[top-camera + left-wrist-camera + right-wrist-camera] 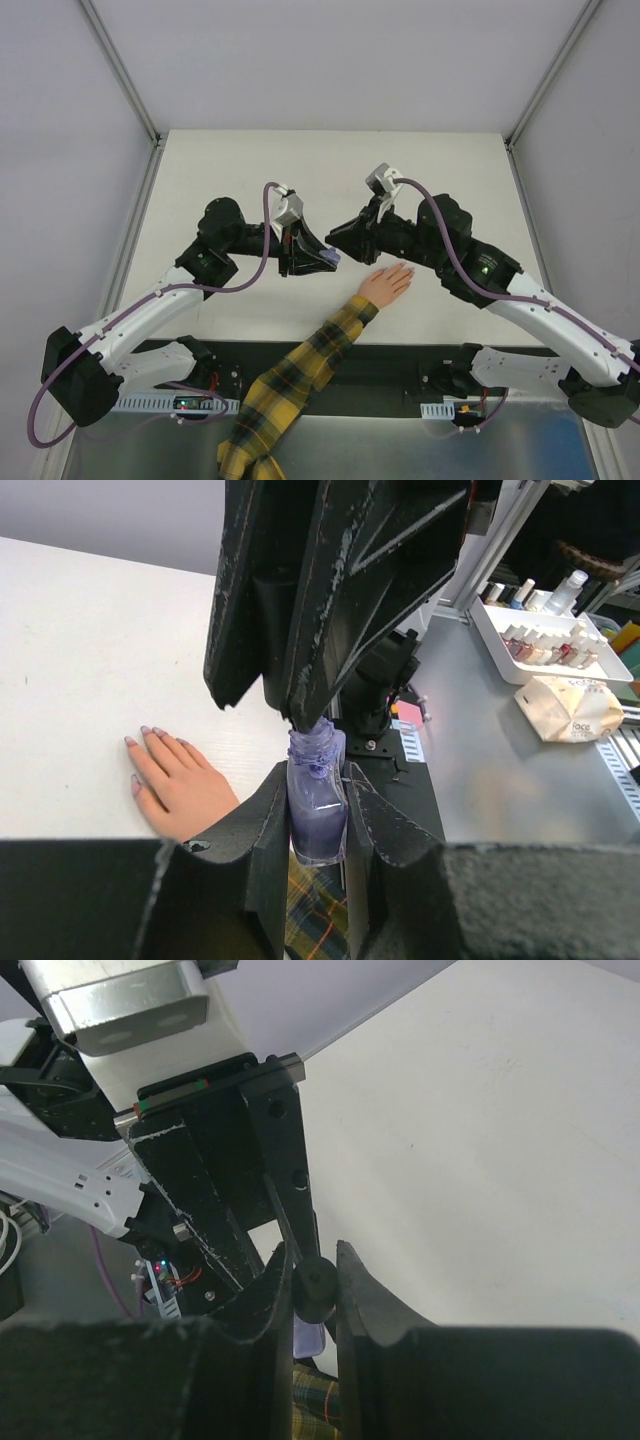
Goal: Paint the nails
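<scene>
Well, from the top camera the hand [388, 283] lies flat on the table [220, 160], palm down, its plaid sleeve [300, 375] running back between the arm bases. The two grippers meet in the air, up and left of the hand. The left gripper [322, 258] is clamped on the small purple bottle [330, 258], and the right gripper [338, 243] is nosed up against it. The nails are too small to make out here.

From the left wrist, the nails [130, 742] show as tiny pale ovals at the fingertips, spread towards the table's far side. I'd say they aren't something to take hold of at all. They sit on soft skin and want only a light stroke of the brush. The bottle looks like smooth, light glass that could slip, and it is gripped across its body.

From the right wrist, the jaws are pinched narrow on the dark cap [315, 1292], the proper place to hold. Whether it has come loose I can't tell.
</scene>
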